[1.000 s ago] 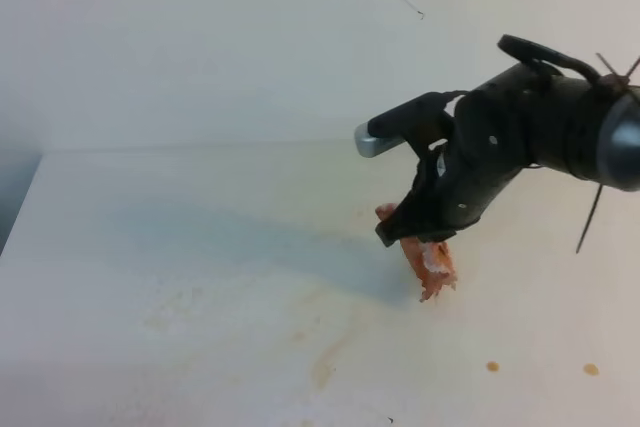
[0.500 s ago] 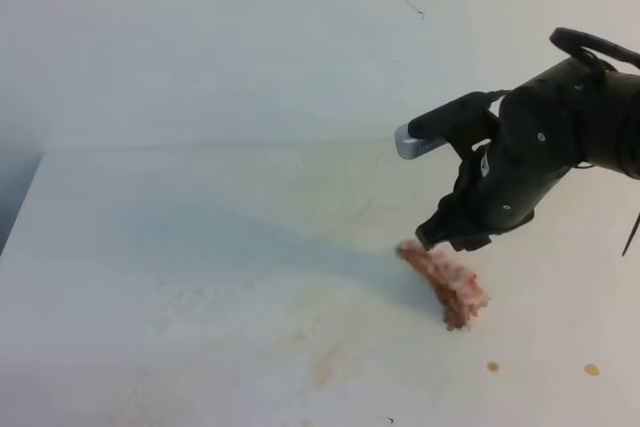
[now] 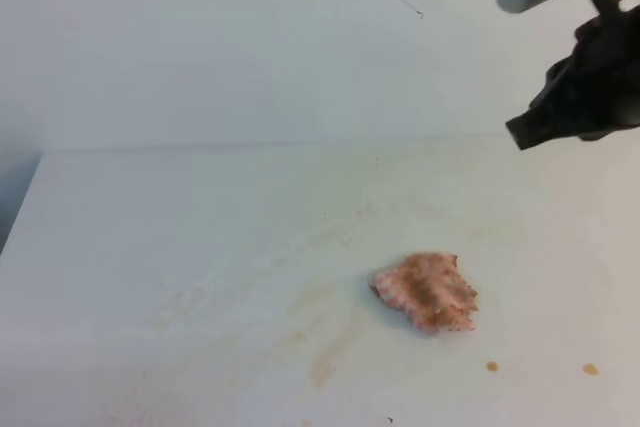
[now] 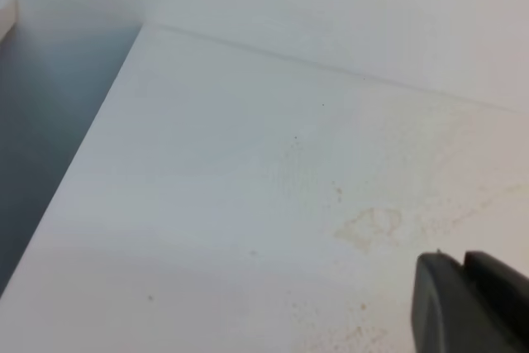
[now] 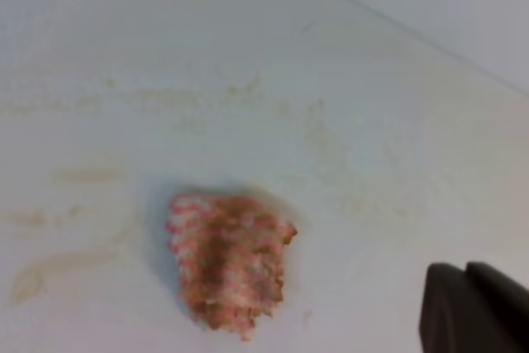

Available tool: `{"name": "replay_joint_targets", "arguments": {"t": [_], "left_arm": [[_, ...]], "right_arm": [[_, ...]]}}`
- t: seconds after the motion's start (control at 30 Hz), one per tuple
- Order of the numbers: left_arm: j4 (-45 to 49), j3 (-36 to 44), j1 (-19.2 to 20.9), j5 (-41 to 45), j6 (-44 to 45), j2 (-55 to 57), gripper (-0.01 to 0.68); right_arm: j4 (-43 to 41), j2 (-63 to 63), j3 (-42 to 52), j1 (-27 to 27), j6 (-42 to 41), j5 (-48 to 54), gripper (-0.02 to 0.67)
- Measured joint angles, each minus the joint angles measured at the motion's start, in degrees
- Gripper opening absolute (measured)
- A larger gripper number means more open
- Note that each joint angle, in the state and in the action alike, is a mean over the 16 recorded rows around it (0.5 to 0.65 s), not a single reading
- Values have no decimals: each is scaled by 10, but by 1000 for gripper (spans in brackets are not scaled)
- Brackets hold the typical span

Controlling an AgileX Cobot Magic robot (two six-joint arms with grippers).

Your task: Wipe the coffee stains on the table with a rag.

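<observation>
Right hand [image 3: 575, 112] above flat-lying rag [image 3: 428, 292]

White table [image 3: 150, 237], crumpled rag [image 3: 427, 292] lying loose, faint tan smears [image 3: 325, 362], two orange drops [image 3: 492, 366]

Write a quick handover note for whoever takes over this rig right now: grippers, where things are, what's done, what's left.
Right gripper: raised off the table at the upper right, holding nothing; open or shut can't be told.
Left gripper: only a dark tip shows in its wrist view, holding nothing visible.
Rag: lying loose on the table right of centre, tinged brown.
Done: no puddle remains, only faint tan smears.
Left: two small orange drops near the front right, plus the smears.
</observation>
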Motion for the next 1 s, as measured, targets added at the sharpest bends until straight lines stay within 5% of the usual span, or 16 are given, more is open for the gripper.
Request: {"name": "replay_joint_targets", "arguments": {"t": [1.0], "left_arm": [[0,2,0,2,0,0,0]], "right_arm": [[-6,-171,55,-14,-9,-21,-2]]}}
